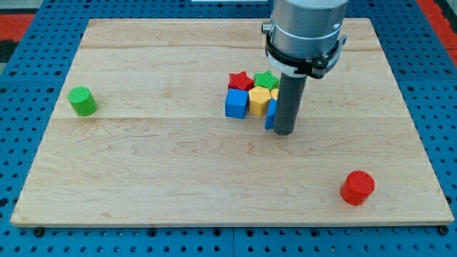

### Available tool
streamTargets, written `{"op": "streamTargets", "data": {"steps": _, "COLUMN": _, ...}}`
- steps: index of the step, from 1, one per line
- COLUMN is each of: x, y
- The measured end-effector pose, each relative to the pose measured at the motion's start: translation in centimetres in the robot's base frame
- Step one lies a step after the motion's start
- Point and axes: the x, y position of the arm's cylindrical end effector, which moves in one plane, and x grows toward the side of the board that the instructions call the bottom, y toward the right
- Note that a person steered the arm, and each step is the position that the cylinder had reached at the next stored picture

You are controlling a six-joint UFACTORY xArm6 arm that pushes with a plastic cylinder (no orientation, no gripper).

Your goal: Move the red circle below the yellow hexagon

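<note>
The red circle [357, 187] is a short cylinder near the board's bottom right corner. The yellow hexagon [258, 101] sits in a tight cluster near the board's middle, with a red star [240, 80] and a green star [266, 78] above it and a blue cube [235, 103] on its left. Another blue block [270, 116] shows as a sliver on its right, mostly hidden by my rod. My tip [285, 132] rests on the board just right of and slightly below the cluster, far up and left of the red circle.
A green cylinder [83, 101] stands alone near the board's left edge. The wooden board [178, 178] lies on a blue perforated table. The arm's grey body [305, 32] covers part of the board's top right.
</note>
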Motion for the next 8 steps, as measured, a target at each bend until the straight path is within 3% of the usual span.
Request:
{"op": "streamTargets", "data": {"steps": 2, "x": 0.4, "y": 5.9}}
{"op": "streamTargets", "data": {"steps": 3, "x": 3.1, "y": 14.7}}
{"op": "streamTargets", "data": {"steps": 4, "x": 9.0, "y": 15.5}}
{"op": "streamTargets", "data": {"steps": 5, "x": 15.2, "y": 12.7}}
{"op": "streamTargets", "data": {"steps": 6, "x": 12.8, "y": 6.9}}
{"op": "streamTargets", "data": {"steps": 8, "x": 8.8, "y": 9.0}}
